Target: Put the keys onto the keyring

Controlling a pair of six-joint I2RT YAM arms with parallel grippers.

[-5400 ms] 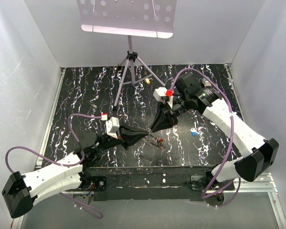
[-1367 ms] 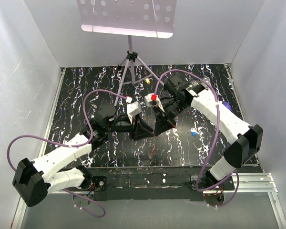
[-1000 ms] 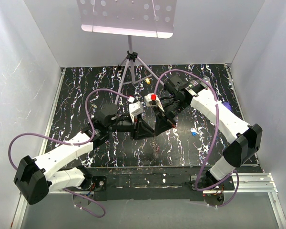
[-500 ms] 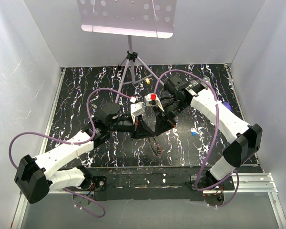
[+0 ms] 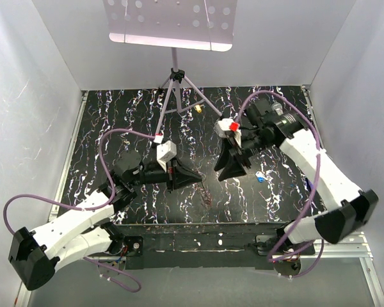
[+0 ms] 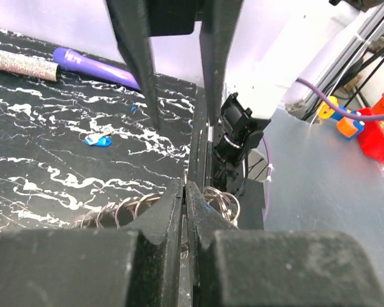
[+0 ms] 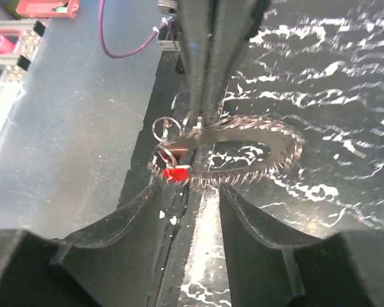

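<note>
Step in hand: threading keys onto the keyring (image 7: 240,171), judged partly done.

- The left claw (image 6: 184,192) is seen fully closed, pinched on the rim of the keyring. The ring is held roughly level over the middle of the worktop (image 5: 115,121), toward its near edge. Whether it rests on the surface cannot be told.
- A red key (image 7: 176,173) is seen at the clamped end of the ring, beside some small wire loops. It appears to be already on the ring, though the join is too fine to confirm.
- The right claw (image 7: 191,192) is seen with its fingers apart and nothing between them. It points at the ring and is near it without touching.
- A blue key (image 5: 260,178) is seen loose on the worktop, off toward the right edge, just beyond the right claw.
- A small yellowish item (image 5: 197,109) is noted near the far edge; it is too small to be identified.

Next move, as judged: the ring is to be gripped by the right claw. A grip on it is called for while it is still held by the left claw. The ring is then to be let go by the left claw.
</note>
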